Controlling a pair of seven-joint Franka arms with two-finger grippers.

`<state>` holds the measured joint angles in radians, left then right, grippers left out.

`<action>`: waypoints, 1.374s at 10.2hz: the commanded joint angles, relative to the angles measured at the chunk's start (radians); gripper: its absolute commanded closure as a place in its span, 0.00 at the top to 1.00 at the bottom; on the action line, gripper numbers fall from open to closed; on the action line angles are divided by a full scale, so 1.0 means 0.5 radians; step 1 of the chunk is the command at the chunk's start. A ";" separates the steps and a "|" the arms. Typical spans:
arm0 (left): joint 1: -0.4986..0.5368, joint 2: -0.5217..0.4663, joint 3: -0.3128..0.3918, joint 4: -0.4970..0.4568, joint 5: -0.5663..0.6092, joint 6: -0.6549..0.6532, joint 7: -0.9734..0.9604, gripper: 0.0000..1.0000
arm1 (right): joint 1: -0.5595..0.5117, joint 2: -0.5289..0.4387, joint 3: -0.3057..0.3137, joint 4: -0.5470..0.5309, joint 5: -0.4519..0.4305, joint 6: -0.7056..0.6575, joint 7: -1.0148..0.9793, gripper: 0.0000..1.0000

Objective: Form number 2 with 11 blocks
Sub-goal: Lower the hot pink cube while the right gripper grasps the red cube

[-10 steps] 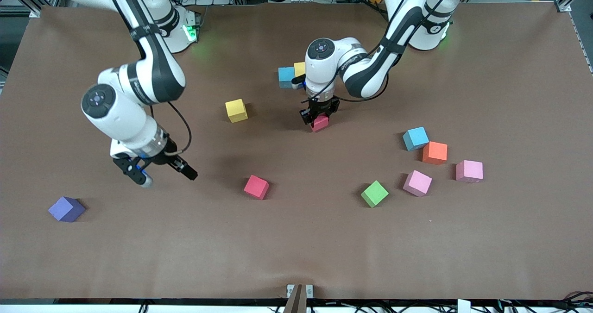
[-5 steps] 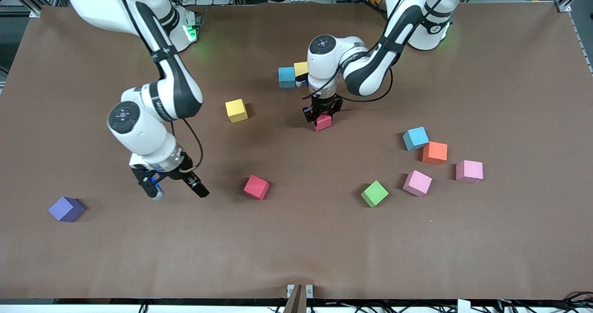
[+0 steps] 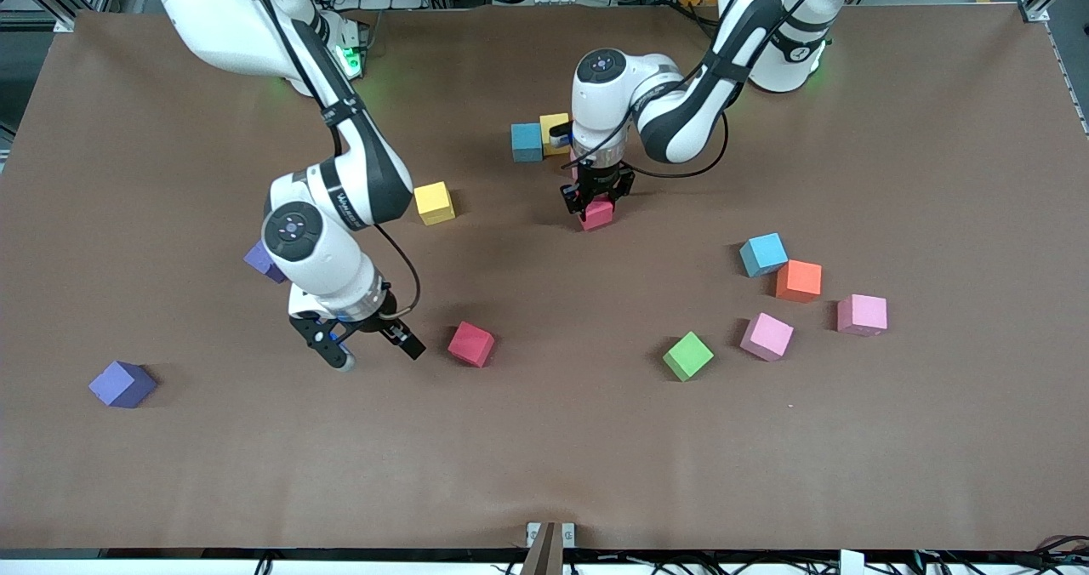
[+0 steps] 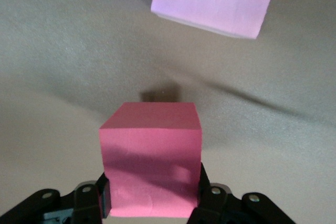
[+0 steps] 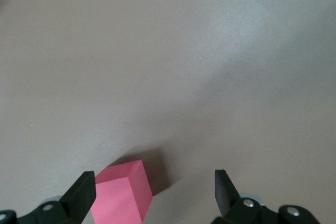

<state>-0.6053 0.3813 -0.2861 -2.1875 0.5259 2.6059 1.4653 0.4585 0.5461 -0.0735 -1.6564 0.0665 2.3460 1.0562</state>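
The left arm bends down from its base so that the left hand (image 3: 596, 203) points straight at the table (image 3: 936, 175), its fingers pinching a red block (image 3: 597, 214) just above the surface near a blue block (image 3: 527, 142) and a yellow block (image 3: 553, 126). The right arm reaches low across the table, its right hand (image 3: 370, 350) spread wide beside another red block (image 3: 470, 343).

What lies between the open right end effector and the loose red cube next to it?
Only bare brown table; front view shows nothing between the right end effector and the red foam cube.
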 commanded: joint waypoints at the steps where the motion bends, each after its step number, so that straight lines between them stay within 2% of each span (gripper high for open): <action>1: 0.032 -0.057 -0.029 -0.061 0.050 0.025 0.039 0.00 | 0.055 0.144 -0.049 0.220 -0.041 -0.087 -0.002 1.00; 4: 0.032 -0.060 -0.032 -0.076 0.050 0.028 0.134 0.00 | 0.104 0.254 -0.049 0.352 -0.020 -0.084 0.004 1.00; 10: 0.079 -0.054 -0.139 -0.122 0.050 0.040 0.159 0.00 | 0.132 0.350 -0.046 0.441 -0.007 -0.066 0.005 1.00; 12: 0.088 -0.060 -0.146 -0.153 0.050 0.077 0.159 0.00 | 0.108 0.240 -0.049 0.399 -0.007 -0.087 -0.020 1.00; 14: 0.088 -0.057 -0.146 -0.175 0.050 0.102 0.159 0.00 | 0.040 0.001 -0.049 0.160 -0.010 -0.111 -0.102 1.00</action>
<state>-0.5807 0.3788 -0.3469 -2.2421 0.5271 2.6338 1.5340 0.5040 0.6551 -0.1034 -1.4721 0.0603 2.3065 1.0421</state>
